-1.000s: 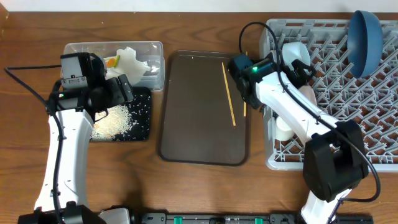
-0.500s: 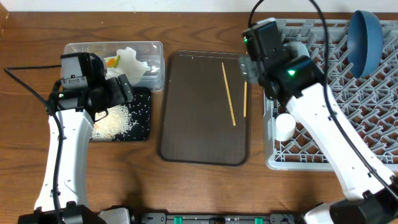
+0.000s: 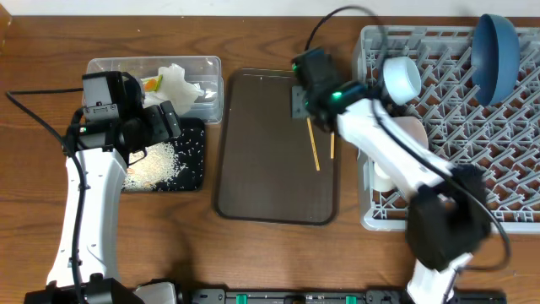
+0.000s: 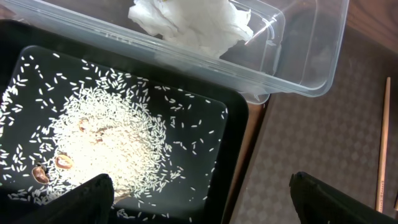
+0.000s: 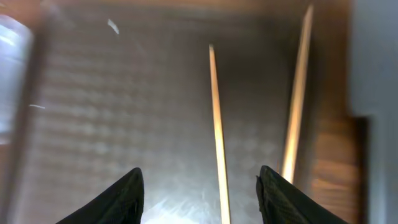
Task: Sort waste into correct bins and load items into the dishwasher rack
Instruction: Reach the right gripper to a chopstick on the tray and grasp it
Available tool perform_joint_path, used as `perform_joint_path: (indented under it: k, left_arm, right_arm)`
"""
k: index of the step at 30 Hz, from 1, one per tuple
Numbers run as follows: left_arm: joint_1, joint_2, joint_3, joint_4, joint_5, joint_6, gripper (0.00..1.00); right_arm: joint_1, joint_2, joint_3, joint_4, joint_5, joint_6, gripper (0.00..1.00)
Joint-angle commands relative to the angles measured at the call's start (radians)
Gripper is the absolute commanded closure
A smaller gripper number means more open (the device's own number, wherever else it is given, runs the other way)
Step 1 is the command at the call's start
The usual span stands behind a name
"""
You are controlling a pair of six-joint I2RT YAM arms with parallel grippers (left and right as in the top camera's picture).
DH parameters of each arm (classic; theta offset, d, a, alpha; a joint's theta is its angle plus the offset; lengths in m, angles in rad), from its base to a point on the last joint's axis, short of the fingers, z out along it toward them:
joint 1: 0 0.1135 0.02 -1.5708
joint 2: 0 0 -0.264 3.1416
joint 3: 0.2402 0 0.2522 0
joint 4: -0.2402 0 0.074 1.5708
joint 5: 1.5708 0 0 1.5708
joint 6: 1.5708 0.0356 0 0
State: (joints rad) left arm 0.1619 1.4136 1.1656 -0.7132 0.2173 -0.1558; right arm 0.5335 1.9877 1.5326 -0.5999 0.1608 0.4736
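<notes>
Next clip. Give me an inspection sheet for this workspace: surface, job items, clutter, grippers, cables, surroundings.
Surface: wooden table.
Job's things: tissue paper and snack wrapper in the clear box; rice in the black tray; two chopsticks on the serving tray, one near its right edge; dark blue plate, light blue bowl and white cup in the rack.
Clutter: dark brown serving tray.
Grippers: left gripper open over the black tray's edge; right gripper open above a chopstick.
Cables: black cable looped beside the left arm; another arcs above the right arm.
Surroundings: nothing seen.
</notes>
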Motion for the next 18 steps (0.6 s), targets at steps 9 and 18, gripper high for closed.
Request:
perform_joint_path:
  k: [9, 18]
  left_arm:
    - [0.003, 0.003, 0.005, -0.001, -0.009, 0.013, 0.07]
    - [0.003, 0.003, 0.005, -0.001, -0.009, 0.014, 0.07]
  right_arm:
    - [0.007, 0.139, -0.004, -0.049, 0.014, 0.045, 0.65]
    - [0.000, 0.142, -0.004, -0.156, -0.075, -0.085, 0.72]
